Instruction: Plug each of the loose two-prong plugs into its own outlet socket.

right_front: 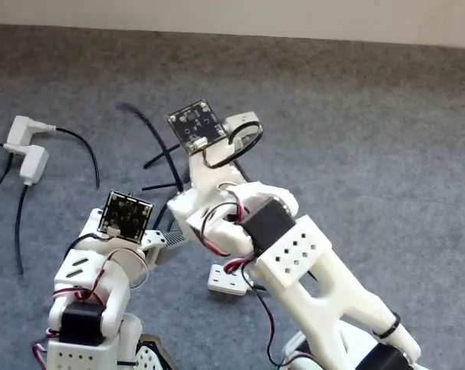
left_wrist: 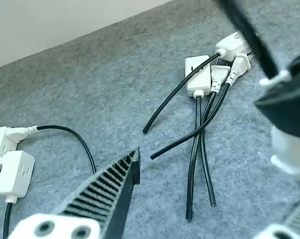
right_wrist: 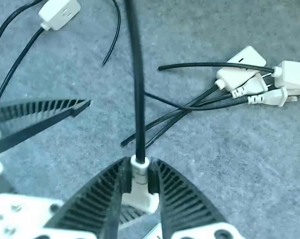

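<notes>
Right wrist view: the right gripper (right_wrist: 139, 167) is squeezed tight on a white plug (right_wrist: 140, 198). The plug's black cord (right_wrist: 136, 74) runs straight out from between the fingers, over the grey carpet (right_wrist: 229, 164). Off to one side lies a heap of white plugs and sockets (right_wrist: 254, 82). They touch each other, and their black cords cross on the carpet.

Left wrist view: the left gripper (left_wrist: 209, 199) is wide open and holds nothing. It is over the carpet, between the heap and two white sockets (left_wrist: 10, 159). These two lie side by side and touch, well apart from the heap.

High view: both arms are close together in the middle of the carpet. The two white sockets lie far off to the left. A small white block (right_front: 228, 279) lies on the carpet just beside the right arm.
</notes>
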Motion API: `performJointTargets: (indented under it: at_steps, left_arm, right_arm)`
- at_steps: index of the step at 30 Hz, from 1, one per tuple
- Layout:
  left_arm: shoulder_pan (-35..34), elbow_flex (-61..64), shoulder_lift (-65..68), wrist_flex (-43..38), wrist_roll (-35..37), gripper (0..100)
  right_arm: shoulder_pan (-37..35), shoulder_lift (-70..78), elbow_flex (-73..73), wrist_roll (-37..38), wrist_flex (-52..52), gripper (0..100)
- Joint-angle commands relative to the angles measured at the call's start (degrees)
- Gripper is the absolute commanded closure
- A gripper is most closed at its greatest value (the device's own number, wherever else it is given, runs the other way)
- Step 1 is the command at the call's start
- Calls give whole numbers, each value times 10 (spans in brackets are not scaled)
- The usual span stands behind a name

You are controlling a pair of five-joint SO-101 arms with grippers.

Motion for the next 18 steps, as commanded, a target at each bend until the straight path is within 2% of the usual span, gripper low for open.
performJointTargets:
  at_steps: [1,6,12,18]
  left_arm:
    - [-10,-1,-4,-13,3,543]
    - [-11,-1,-4,-13,3,543]
    - [-12,-1,-4,-13,3,543]
    - [-12,-1,-4,-13,3,543]
  right_arm:
    - [-23,-8,-44,7,33,993]
    - [-15,-2,-44,28,58,993]
    - [47,-3,-43,61,110,993]
    - [73,-8,-43,62,155,993]
